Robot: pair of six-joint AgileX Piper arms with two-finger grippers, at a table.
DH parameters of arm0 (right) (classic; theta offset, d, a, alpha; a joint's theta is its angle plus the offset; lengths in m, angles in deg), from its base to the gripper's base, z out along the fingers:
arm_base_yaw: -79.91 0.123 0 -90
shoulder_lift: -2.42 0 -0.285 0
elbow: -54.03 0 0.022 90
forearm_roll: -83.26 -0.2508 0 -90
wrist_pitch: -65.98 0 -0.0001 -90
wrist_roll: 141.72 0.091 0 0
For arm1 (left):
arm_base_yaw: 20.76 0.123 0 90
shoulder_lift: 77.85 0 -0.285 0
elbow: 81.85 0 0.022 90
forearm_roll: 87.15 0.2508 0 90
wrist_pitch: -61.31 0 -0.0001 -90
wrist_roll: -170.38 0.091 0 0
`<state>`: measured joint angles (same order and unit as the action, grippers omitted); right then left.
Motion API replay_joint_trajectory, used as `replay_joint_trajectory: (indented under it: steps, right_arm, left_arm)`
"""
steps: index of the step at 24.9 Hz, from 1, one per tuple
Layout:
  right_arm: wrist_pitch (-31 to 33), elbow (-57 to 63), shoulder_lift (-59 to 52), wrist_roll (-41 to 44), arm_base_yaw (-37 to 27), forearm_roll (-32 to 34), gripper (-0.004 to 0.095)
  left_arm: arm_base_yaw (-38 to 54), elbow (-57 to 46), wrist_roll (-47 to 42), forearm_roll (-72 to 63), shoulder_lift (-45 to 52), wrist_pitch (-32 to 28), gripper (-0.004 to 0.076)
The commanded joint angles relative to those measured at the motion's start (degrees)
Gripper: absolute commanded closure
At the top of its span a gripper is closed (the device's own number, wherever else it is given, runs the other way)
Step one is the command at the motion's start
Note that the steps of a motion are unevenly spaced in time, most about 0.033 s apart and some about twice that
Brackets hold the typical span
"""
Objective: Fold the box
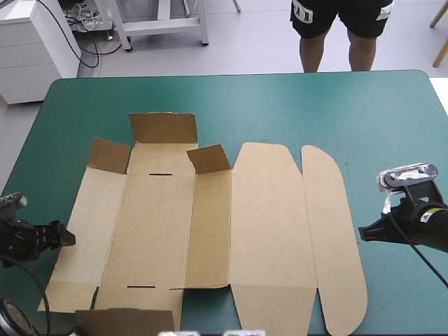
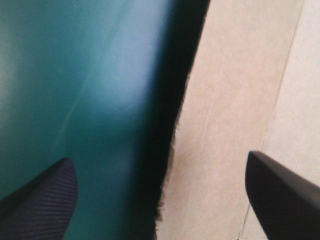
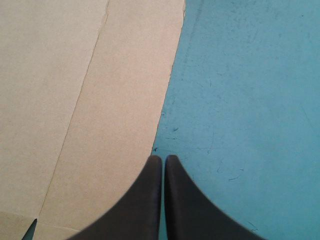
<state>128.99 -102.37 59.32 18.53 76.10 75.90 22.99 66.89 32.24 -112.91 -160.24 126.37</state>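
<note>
Left gripper point(image 1: 68, 238) wide open, empty, over box point(image 1: 210, 224) left edge. Right gripper point(image 1: 362, 233) closed, empty, just beside box right edge. Left nearer.

Place: we read it as a lab.
Signs: teal-green work table point(image 1: 280, 105), white cabinet point(image 1: 31, 42), loose cables point(image 1: 84, 17) on pale floor point(image 1: 252, 35).

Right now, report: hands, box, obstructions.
Left hand open, astride the box at its left edge. Right hand shut, over teal-green cover off the right edge. Box flat, far flaps up. Nothing obstructing.
</note>
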Motion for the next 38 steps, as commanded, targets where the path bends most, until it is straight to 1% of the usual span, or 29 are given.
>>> replay_joint_trajectory:
  steps: [1, 6, 11, 18, 24, 26, 28, 30, 31, 32, 33, 35, 38]
  right_arm:
    - [-2.51, -1.24, -0.24, -0.27, -0.43, -0.50, 0.0910]
    - [-2.51, -1.24, -0.24, -0.27, -0.43, -0.50, 0.0910]
    - [-2.51, -1.24, -0.24, -0.27, -0.43, -0.50, 0.0910]
    - [-2.72, -1.24, -0.24, -0.27, -0.43, -0.50, 0.0910]
    - [-2.72, -1.24, -0.24, -0.27, -0.43, -0.50, 0.0910]
    - [-2.72, -1.24, -0.24, -0.27, -0.43, -0.50, 0.0910]
    - [-2.60, -1.24, -0.24, -0.27, -0.43, -0.50, 0.0910]
    - [-2.60, -1.24, -0.24, -0.27, -0.43, -0.54, 0.0910]
    - [-2.60, -1.24, -0.24, -0.27, -0.43, -0.54, 0.0910]
    - [-2.60, -1.24, -0.24, -0.27, -0.43, -0.54, 0.0910]
    - [-2.60, -1.24, -0.24, -0.27, -0.43, -0.54, 0.0910]
    - [-2.60, -1.24, -0.24, -0.27, -0.43, -0.54, 0.0910]
    - [-2.60, -1.24, -0.24, -0.27, -0.43, -0.54, 0.0910]
  left_arm:
    - [0.16, -1.32, 5.19, -4.39, 0.97, 0.47, 0.0079]
    - [0.16, -3.78, 8.99, -6.36, 0.97, -0.05, 0.0086]
    - [-1.27, -5.78, 9.34, -7.88, -0.18, 0.03, 0.0085]
    - [-8.56, -5.90, 8.65, -7.84, -1.41, 3.74, 0.0085]
    - [-9.14, -5.90, 8.51, -8.52, -1.41, 7.62, 0.0086]
    - [-9.14, -5.90, 8.51, -9.30, -1.41, 8.37, 0.0104]
    - [-9.14, -5.90, 8.51, -10.26, -1.41, 8.37, 0.0155]
    - [-9.14, -5.90, 8.64, -10.58, -1.41, 8.37, 0.0274]
    - [-9.14, -5.90, 8.73, -10.58, -1.41, 8.37, 0.0388]
    - [-9.14, -5.90, 8.88, -10.45, -1.41, 8.37, 0.0451]
    - [-9.14, -5.90, 8.88, -10.45, -1.41, 8.37, 0.0559]
    - [-9.14, -5.90, 9.05, -10.45, -1.41, 8.37, 0.0729]
    - [-10.09, -5.22, 8.85, -8.54, -1.41, 8.38, 0.0731]
